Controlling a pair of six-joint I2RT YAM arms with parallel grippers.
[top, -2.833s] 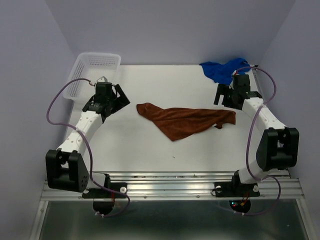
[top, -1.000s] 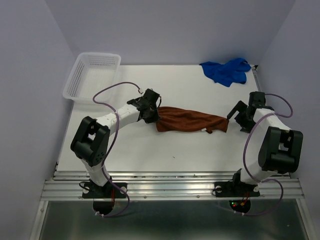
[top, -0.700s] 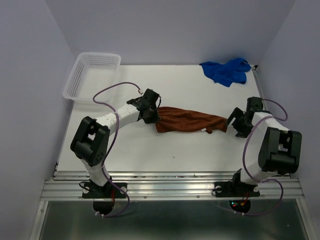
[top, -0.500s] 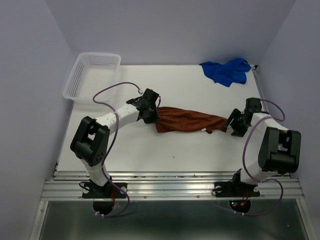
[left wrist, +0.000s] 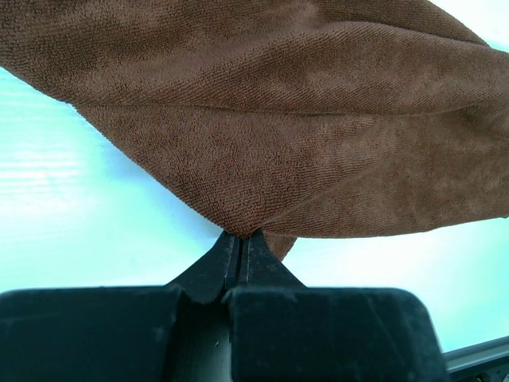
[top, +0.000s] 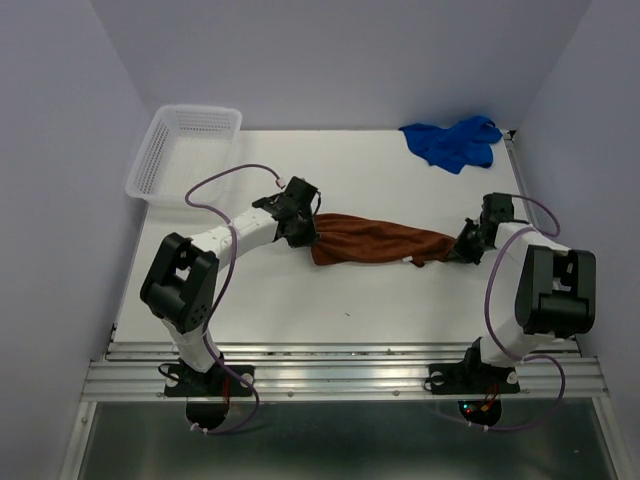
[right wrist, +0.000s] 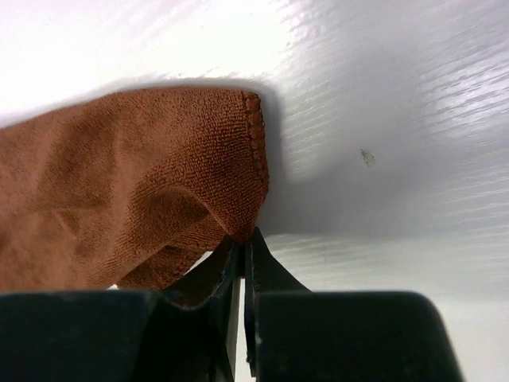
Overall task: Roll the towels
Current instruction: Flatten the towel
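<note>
A brown towel (top: 378,243) lies bunched in a long strip across the middle of the white table (top: 330,290). My left gripper (top: 308,231) is shut on its left end; in the left wrist view the jaws pinch the brown towel (left wrist: 270,143) at its folded edge, left gripper (left wrist: 239,236). My right gripper (top: 462,250) is shut on the right end; the right wrist view shows the jaws pinching the hemmed corner of the brown towel (right wrist: 159,199), right gripper (right wrist: 243,237). A blue towel (top: 452,141) lies crumpled at the far right corner.
A white plastic basket (top: 186,152) sits at the far left corner of the table. Purple cables loop off both arms. The metal rail (top: 340,375) runs along the near edge.
The right gripper moved down onto the towel's right end and went from open to shut on it. The left gripper has closed on the left end.
</note>
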